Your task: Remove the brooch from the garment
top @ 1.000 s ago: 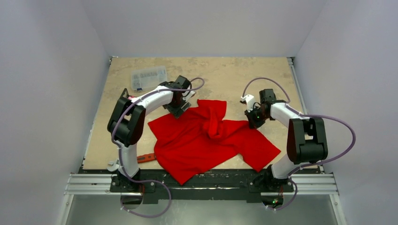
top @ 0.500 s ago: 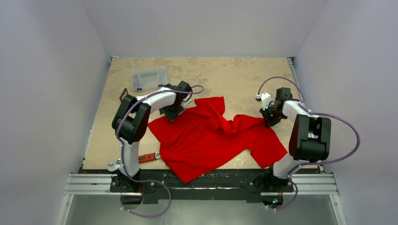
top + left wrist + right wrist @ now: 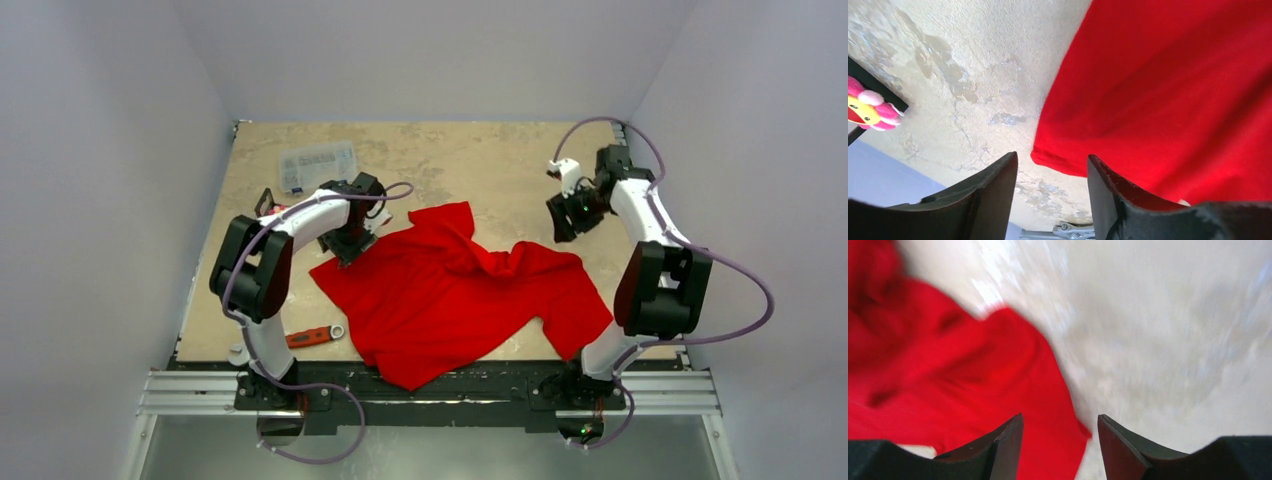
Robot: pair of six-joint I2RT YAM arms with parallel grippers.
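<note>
- Pale walls (image 3: 100, 200) close round the mottled beige table (image 3: 480, 160), with my two arms bolted at its near edge.
- Since a second ago my right claw (image 3: 568, 213) has swung off the shirt (image 3: 450, 300) toward the far right. It now hangs over bare table, fingers apart and gripping nothing. Its wrist view is blurred and shows the shirt's edge to the left.
- My left claw (image 3: 1052, 157) has drawn leftward along the shirt's far-left edge. Its fingers stand apart with nothing clamped, and a corner of red cloth shows through the gap.
- The shirt lies flatter and wider than before, and the bunched ridge in its middle is lower.
- The brooch (image 3: 868, 107) shows at the left edge of my left wrist view, with pink petals and a yellow centre. It sits against a dark strip, off the shirt, with bare table between the two. From above I cannot pick it out.
- A clear box (image 3: 317, 165) sits at the far left, divided into small compartments. Their contents are too small to tell.
- A red-handled wrench (image 3: 312, 336) lies at the near left, close to the shirt. More of it shows now that my left arm has shifted.
</note>
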